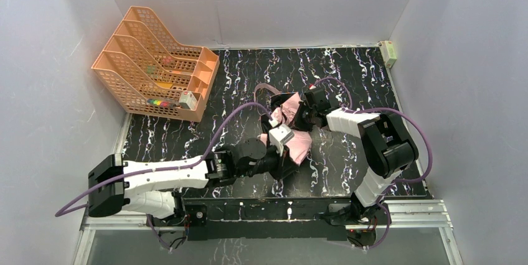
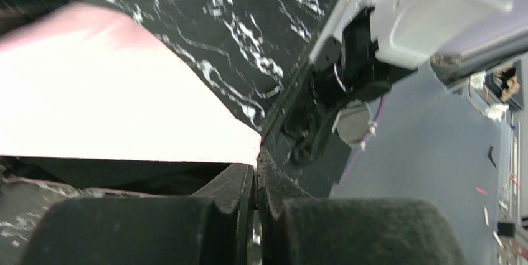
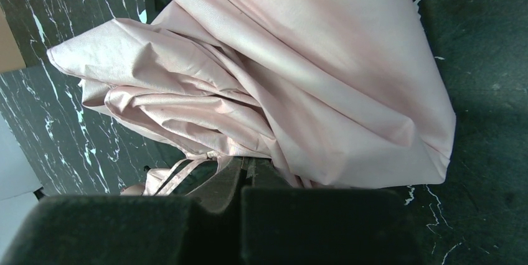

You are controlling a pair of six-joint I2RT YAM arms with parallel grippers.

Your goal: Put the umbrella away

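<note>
1. At the middle of the tabletop [image 1: 249, 78], you find the umbrella [image 1: 301, 145] lying collapsed, its pink fabric bunched and creased.
2. Your left end effector [image 2: 256, 160] is pressed together, pinching a corner of the pink fabric.
3. Your right end effector [image 3: 245, 170] is pressed together on gathered pink folds of the umbrella.

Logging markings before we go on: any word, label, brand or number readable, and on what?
None readable.
The pale pink umbrella fabric shows no print.
The small white box by the orange plastic file rack and the pale green box at the far right corner are too small to tell.
</note>
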